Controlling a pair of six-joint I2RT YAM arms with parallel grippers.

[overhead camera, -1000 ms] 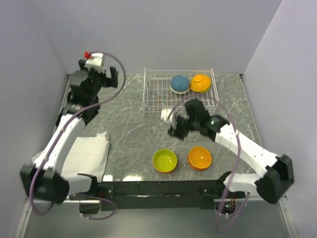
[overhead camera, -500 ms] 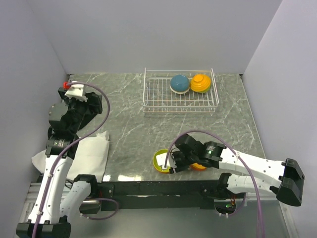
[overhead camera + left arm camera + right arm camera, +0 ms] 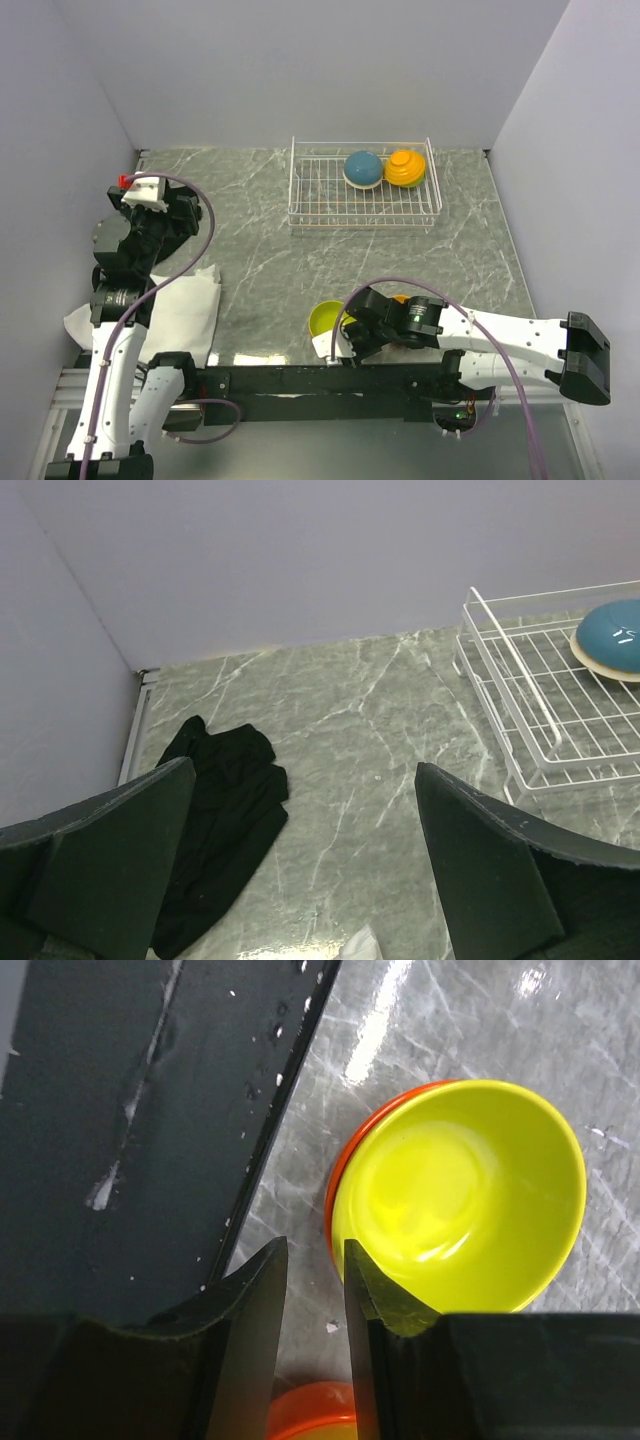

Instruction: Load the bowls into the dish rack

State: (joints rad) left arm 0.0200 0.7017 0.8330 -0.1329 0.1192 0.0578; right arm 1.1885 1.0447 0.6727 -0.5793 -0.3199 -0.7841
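light: bright, even | glare: streaks on table (image 3: 385, 1015) | focus: sharp

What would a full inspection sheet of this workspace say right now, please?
Surface: grey marbled tabletop, glare along the near edge.
Job's things: dish rack at the back holds an upturned teal bowl and an orange-yellow bowl pile. Near the front, a lime bowl sits in an orange bowl; a second orange bowl is mostly hidden.
Clutter: white cloth at left; dark crumpled shape, perhaps cloth.
Grippers: left gripper wide open, empty; right gripper jaws narrowly apart beside the lime bowl, nothing between the tips.
Cables: purple left arm's cable and right arm's cable, both looped.
Surroundings: plain pale walls.
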